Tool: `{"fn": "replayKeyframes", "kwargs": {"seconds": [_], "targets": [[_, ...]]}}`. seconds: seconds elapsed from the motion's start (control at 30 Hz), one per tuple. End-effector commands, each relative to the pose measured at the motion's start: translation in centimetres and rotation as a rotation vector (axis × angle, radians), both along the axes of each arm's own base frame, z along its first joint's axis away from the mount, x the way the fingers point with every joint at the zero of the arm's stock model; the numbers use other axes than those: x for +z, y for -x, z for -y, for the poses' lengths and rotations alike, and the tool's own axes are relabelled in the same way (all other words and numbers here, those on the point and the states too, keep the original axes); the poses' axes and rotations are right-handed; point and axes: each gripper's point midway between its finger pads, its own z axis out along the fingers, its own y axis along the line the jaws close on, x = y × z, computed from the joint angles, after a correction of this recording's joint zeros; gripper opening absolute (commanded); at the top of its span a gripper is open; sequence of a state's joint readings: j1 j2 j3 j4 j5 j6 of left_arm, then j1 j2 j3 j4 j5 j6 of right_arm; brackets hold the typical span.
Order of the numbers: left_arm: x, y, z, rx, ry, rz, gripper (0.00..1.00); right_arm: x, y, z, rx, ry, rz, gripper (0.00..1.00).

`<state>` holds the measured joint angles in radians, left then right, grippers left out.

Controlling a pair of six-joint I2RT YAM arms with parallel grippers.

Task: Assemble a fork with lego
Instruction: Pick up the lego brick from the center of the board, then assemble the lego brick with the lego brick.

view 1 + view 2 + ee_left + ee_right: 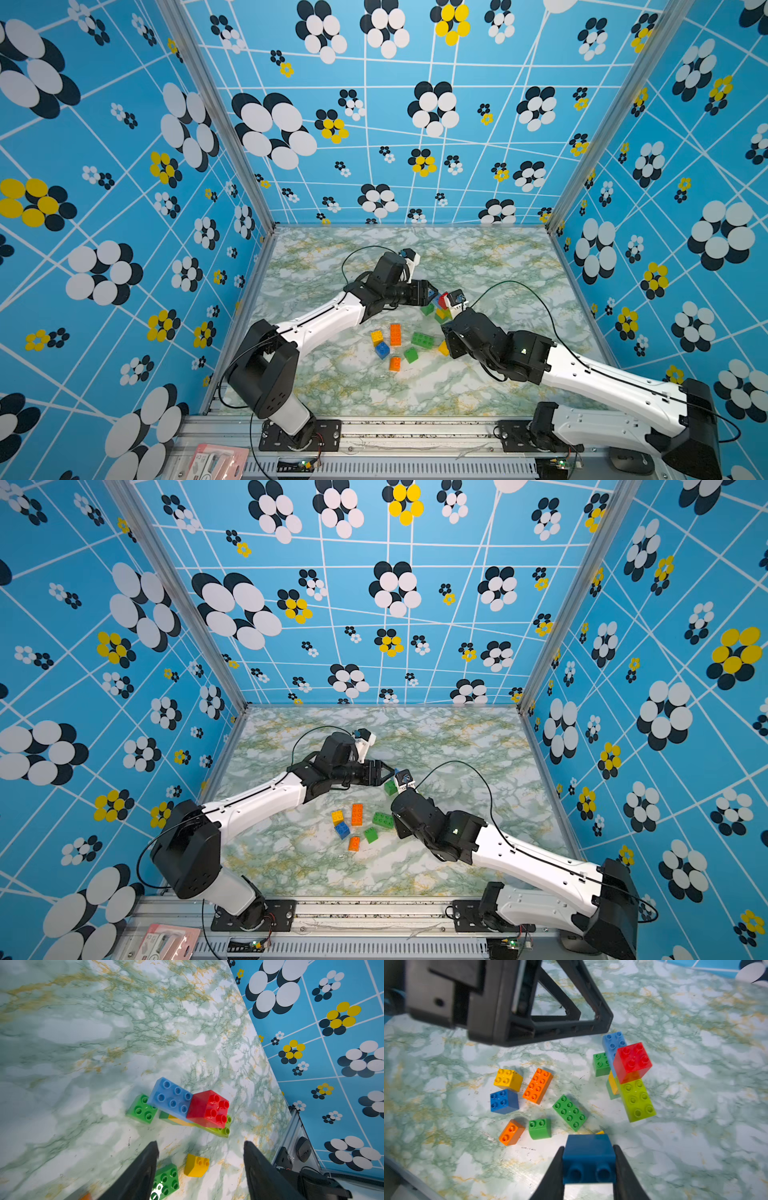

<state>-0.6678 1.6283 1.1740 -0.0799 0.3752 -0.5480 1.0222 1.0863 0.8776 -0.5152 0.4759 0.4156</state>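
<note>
A stack of lego stands mid-table: a red square brick and a light blue oblong on a lime oblong, with yellow and green underneath. It also shows in a top view as the stack. My left gripper hovers just left of the stack, open with nothing between its fingers. My right gripper is shut on a dark blue brick, held above the table in front of the stack.
Loose bricks lie in front of the stack: yellow, orange oblong, blue, small orange, green, green oblong. A green square sits beside the stack. Patterned walls enclose three sides.
</note>
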Motion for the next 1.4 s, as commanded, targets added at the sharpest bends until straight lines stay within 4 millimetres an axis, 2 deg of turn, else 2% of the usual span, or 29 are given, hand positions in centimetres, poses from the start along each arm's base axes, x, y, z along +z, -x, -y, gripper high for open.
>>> {"fn": "replayKeyframes", "kwargs": {"seconds": [0.0,0.07,0.13,0.2,0.37,0.5,0.53,0.63,0.83,1.07,1.37], "targets": [[-0.6,-0.2,0.8,-0.081,-0.029,-0.026,0.63,2.1,-1.4,3.4,-0.068,0.106,0.088,0.0],[-0.9,-0.5,1.5,-0.103,-0.025,-0.038,0.61,2.2,-1.6,3.0,-0.018,0.083,0.073,0.0],[-1.1,-0.8,2.1,-0.126,-0.026,-0.055,0.59,1.3,-1.2,1.5,0.104,0.067,0.028,0.0],[-1.3,-1.1,2.5,-0.141,-0.032,-0.067,0.56,1.6,-1.1,0.8,0.134,0.048,0.021,0.0],[-2.0,-1.3,3.1,-0.165,-0.031,-0.097,0.48,2.1,-2.1,3.0,-0.014,0.014,0.009,0.0],[-1.7,-0.8,3.5,-0.198,-0.007,-0.108,0.44,2.2,-2.3,3.8,-0.043,0.031,-0.004,0.0],[-2.5,-0.9,3.6,-0.201,-0.012,-0.122,0.44,2.0,-2.3,3.9,-0.046,0.04,-0.009,0.0],[-2.5,-0.9,3.8,-0.204,-0.002,-0.126,0.4,1.8,-2.5,4.4,-0.069,0.076,-0.014,0.0],[-2.9,-0.9,4.2,-0.204,-0.016,-0.131,0.4,0.9,-2.3,3.5,0.011,0.14,-0.06,0.0],[-3.5,-0.7,4.5,-0.213,-0.031,-0.141,0.39,1.7,-2.7,4.3,-0.024,0.083,-0.037,0.0],[-4.0,-0.4,4.6,-0.218,-0.04,-0.148,0.35,1.4,-2.9,4.9,-0.018,0.013,-0.092,0.0]]}}
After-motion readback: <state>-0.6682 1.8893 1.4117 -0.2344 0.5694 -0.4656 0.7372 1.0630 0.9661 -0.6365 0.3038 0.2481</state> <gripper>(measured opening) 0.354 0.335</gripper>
